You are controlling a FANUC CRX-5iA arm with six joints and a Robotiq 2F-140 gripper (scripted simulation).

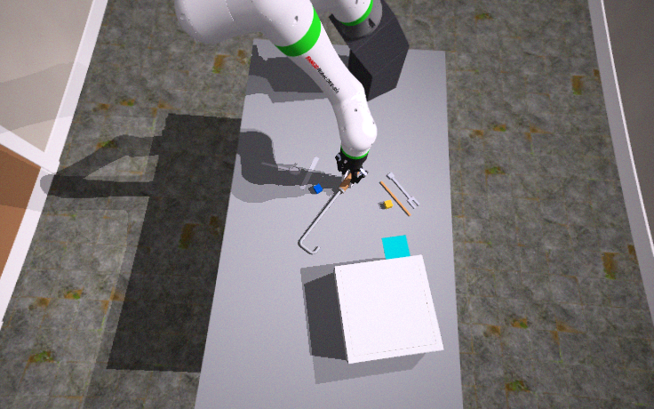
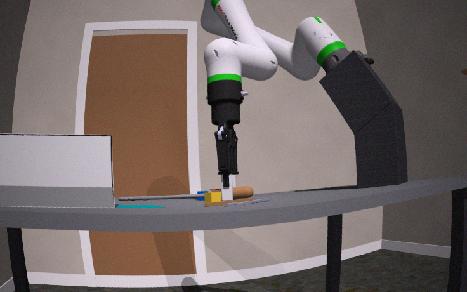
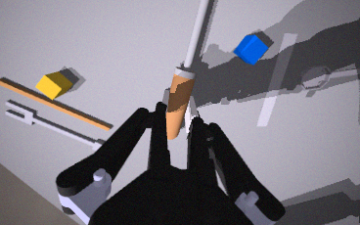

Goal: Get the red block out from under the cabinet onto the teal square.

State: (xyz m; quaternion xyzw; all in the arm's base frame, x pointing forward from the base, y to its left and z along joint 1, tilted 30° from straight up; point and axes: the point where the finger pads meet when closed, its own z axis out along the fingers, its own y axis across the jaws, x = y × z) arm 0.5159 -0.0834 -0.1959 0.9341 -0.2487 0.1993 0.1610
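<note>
My gripper (image 1: pixel 348 179) is low over the table and shut on the wooden handle (image 3: pixel 178 102) of a long grey hook tool (image 1: pixel 320 217). The tool lies on the table, its curved end (image 1: pixel 308 247) pointing toward the white cabinet (image 1: pixel 388 307). In the exterior view the fingers (image 2: pixel 228 188) clamp the handle (image 2: pixel 241 192) at table level. The teal square (image 1: pixel 395 246) lies flat just beside the cabinet's far edge. The red block is hidden in every view.
A blue cube (image 1: pixel 317 188) lies left of the gripper and a yellow cube (image 1: pixel 387 204) to its right. An orange stick (image 1: pixel 394 197) and a grey fork-like tool (image 1: pixel 402 189) lie beyond the yellow cube. A pale flat strip (image 1: pixel 309 172) lies in the arm's shadow.
</note>
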